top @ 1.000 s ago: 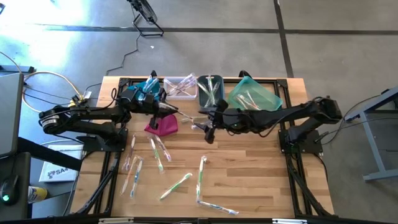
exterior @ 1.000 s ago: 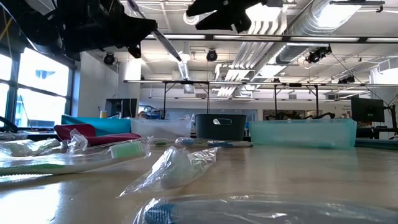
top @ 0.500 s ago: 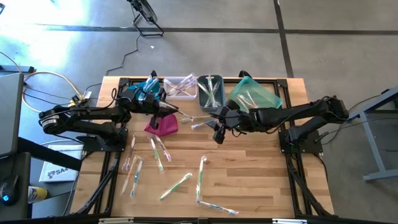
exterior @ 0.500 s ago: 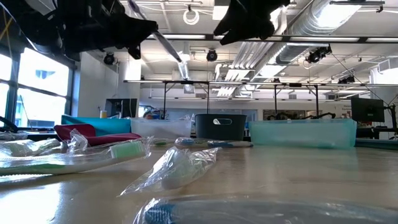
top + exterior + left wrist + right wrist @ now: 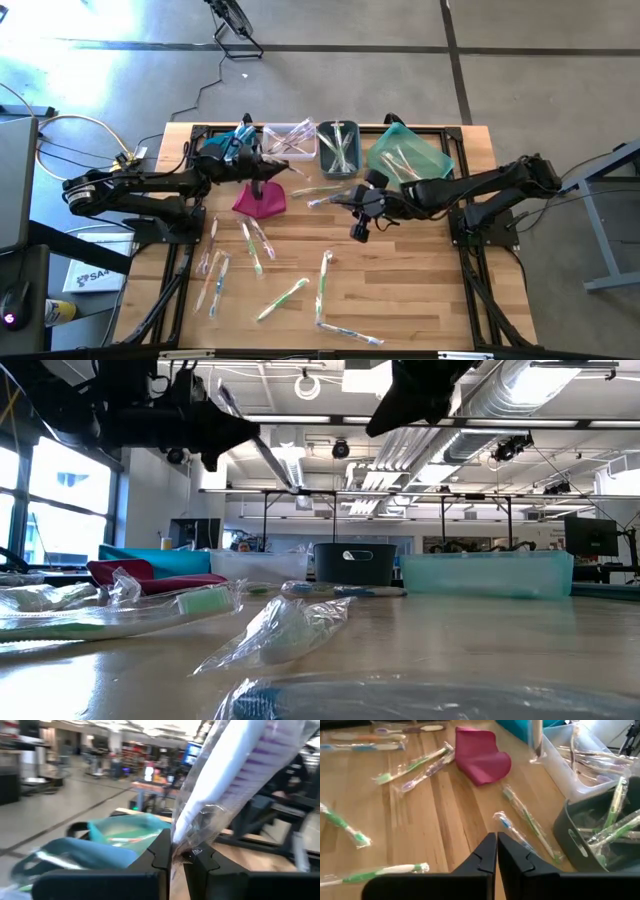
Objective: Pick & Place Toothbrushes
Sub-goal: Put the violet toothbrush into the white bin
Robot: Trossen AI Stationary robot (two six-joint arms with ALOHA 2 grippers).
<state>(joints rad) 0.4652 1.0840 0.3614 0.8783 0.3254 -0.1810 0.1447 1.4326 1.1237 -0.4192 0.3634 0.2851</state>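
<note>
Left gripper [image 5: 268, 170] hangs just above the floppy pink pouch [image 5: 259, 200] in the high view, its fingers pinched on a thin wrapped toothbrush [image 5: 290, 160] that points right, past the clear plastic bin [image 5: 290, 140]. Right gripper [image 5: 360, 231] is on the other side of the pink pouch, over bare wood, with its fingers pressed together and nothing between them. More loose wrapped toothbrushes [image 5: 283, 299] lie below the pouch.

Low view shows the wrapped toothbrush [image 5: 272, 461] sticking out slanted, high above the pink pouch [image 5: 150, 576].

Left wrist view shows the fingers [image 5: 162, 851] holding the neck of the toothbrush through the crinkly clear wrapper [image 5: 200, 827]. That could slide out, and the brush might fall before the bin.

Right wrist view shows the shut fingers [image 5: 486, 854] over wood, with a blue toothbrush [image 5: 512, 831] near them. I think shut fingers cannot grab; they could just push it away.
</note>
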